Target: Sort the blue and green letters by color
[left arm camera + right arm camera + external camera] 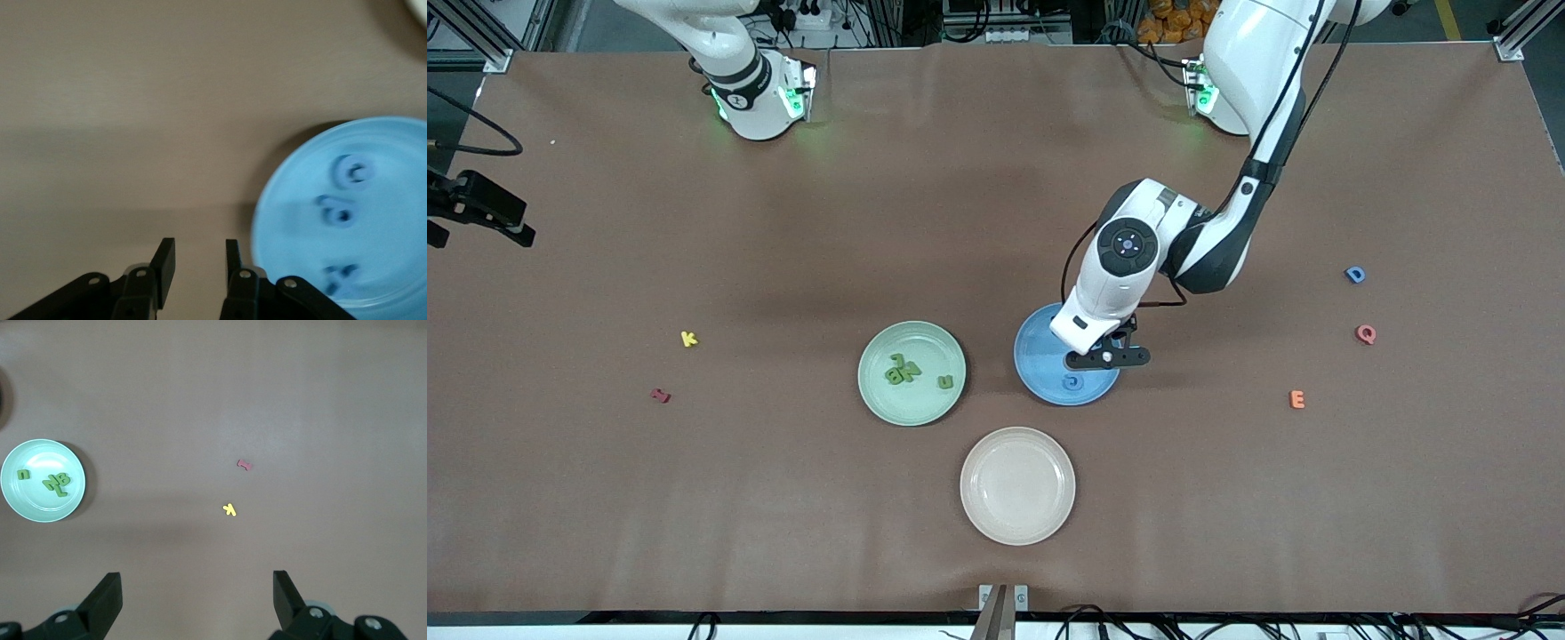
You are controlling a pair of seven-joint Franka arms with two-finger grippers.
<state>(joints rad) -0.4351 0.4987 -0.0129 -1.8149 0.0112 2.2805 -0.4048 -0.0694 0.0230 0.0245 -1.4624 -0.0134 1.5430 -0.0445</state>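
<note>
3 plates (911, 418); 4 green letters (904, 371); 4 blue letters (341, 215); 4 other-colour letters (1366, 334); 2 hands (197, 257).

I count four green letters (907, 371) lying flat on the green plate (871, 396), three bunched together, one apart toward the blue plate (1036, 342); three blue letters (343, 217) lie spaced in a row on that blue plate; a blue D (1354, 275) lies alone on the table toward my left arm's end.
</note>
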